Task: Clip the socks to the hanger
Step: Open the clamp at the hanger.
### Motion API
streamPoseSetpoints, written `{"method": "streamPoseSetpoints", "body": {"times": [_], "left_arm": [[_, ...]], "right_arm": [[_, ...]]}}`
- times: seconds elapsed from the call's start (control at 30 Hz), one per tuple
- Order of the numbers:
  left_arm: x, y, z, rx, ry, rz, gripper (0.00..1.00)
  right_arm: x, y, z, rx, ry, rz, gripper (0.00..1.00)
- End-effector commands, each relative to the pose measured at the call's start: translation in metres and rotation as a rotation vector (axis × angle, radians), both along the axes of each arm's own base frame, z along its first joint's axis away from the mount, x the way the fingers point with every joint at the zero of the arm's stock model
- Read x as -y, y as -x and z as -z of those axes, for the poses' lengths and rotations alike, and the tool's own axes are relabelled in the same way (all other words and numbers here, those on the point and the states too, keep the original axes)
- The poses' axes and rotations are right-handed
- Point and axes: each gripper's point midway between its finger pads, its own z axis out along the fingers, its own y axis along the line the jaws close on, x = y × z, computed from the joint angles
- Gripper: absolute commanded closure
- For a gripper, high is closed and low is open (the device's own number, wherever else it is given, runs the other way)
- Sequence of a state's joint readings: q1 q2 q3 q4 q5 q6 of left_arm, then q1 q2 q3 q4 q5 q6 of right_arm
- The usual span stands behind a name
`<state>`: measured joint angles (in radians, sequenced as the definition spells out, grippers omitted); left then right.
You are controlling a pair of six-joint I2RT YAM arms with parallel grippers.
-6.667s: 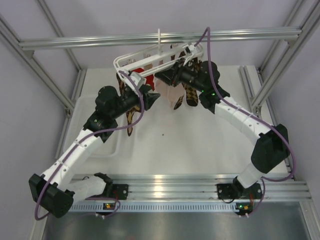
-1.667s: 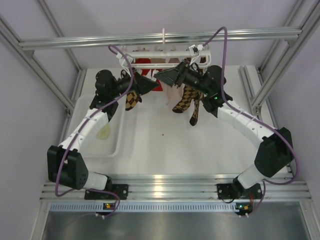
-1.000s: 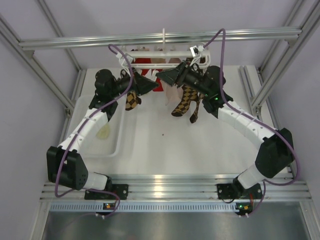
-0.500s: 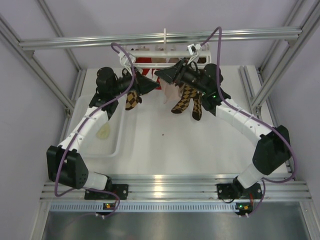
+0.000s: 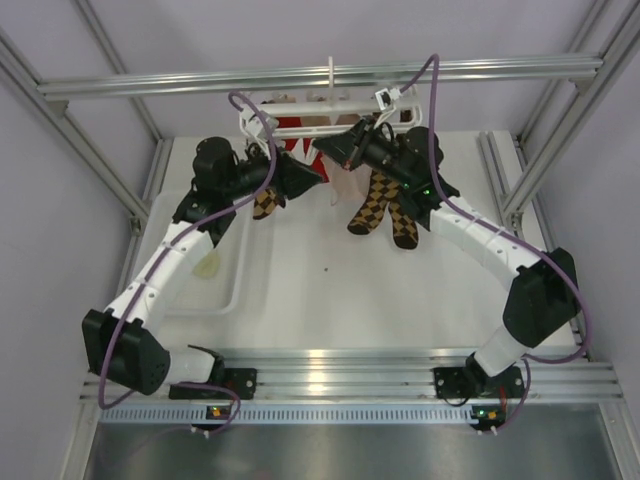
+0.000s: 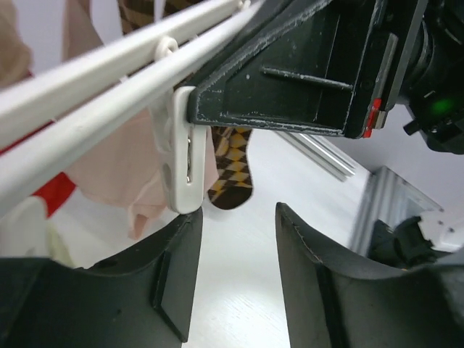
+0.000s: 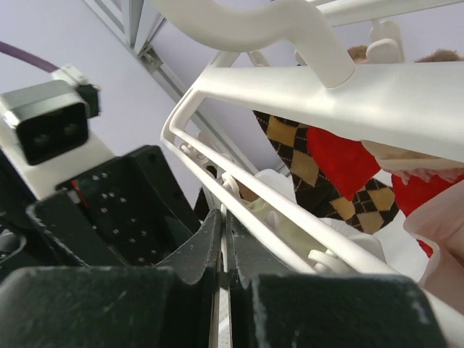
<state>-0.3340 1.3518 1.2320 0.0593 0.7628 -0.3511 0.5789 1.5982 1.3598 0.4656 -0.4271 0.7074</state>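
Observation:
The white hanger hangs by its hook from the top rail, with red, pink and argyle socks clipped on it. My right gripper is shut on a white clip of the hanger; the fingers pinch that clip. My left gripper is open and empty just under the frame. In the left wrist view its jaws stand apart, and a dangling white clip touches the left fingertip. One cream sock lies in the tray. A pale greenish patch shows behind the rails.
A white tray sits at the table's left. Argyle socks hang low under the right arm, and another by the left wrist. A pink sock hangs beside the clip. Aluminium frame posts stand on both sides.
My left arm has moved only a little, keeping its gripper under the hanger's middle. The hanger and the argyle socks have swung slightly. My right gripper stays on the frame.

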Motion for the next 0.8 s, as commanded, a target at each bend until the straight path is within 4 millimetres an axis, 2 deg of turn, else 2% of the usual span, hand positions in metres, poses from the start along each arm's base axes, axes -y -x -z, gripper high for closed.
{"method": "streamPoseSetpoints", "body": {"times": [0.0,0.13,0.27,0.5,0.73,0.77], "left_arm": [[-0.025,-0.008,-0.037,0.195,-0.030,-0.174,0.49],[-0.034,-0.019,-0.038,0.257,-0.097,-0.271,0.46],[-0.029,-0.027,-0.031,0.289,-0.155,-0.278,0.45],[-0.026,-0.038,-0.034,0.359,-0.211,-0.304,0.43],[-0.013,-0.043,-0.033,0.373,-0.218,-0.271,0.47],[-0.010,-0.043,-0.031,0.369,-0.220,-0.266,0.53]], "right_arm": [[-0.001,0.000,-0.010,0.021,0.000,0.003,1.00],[-0.002,0.001,-0.011,0.024,0.000,0.000,1.00],[-0.003,0.002,-0.012,0.035,0.004,-0.003,1.00],[-0.002,0.003,-0.014,0.046,0.011,-0.003,1.00],[-0.003,0.002,-0.014,0.047,0.017,-0.005,1.00],[-0.003,0.001,-0.013,0.043,0.018,-0.005,1.00]]}}
